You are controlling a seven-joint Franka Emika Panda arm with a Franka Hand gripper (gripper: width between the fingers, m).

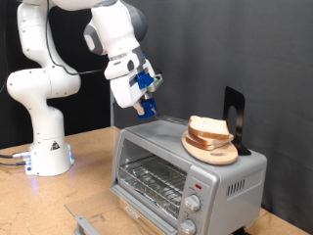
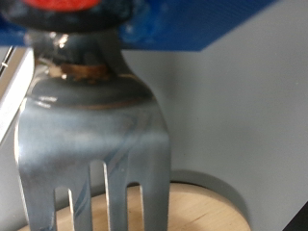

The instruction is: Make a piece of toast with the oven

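Two pieces of toast (image 1: 207,128) lie on a round wooden plate (image 1: 217,155) on top of the silver oven (image 1: 240,176). The oven's wire rack (image 1: 152,182) shows through its front, and the door seems to hang open below. My gripper (image 1: 149,102), with blue fingers, hovers above the oven's top, to the exterior view's left of the toast. In the wrist view it is shut on a metal fork (image 2: 91,125) with a red handle. The tines point down towards the plate's rim (image 2: 207,204). The toast itself does not show in the wrist view.
A black upright object (image 1: 233,111) stands on the oven behind the plate. Round knobs (image 1: 201,183) run down the oven's right front. The robot's white base (image 1: 47,147) stands on the wooden table at the exterior view's left.
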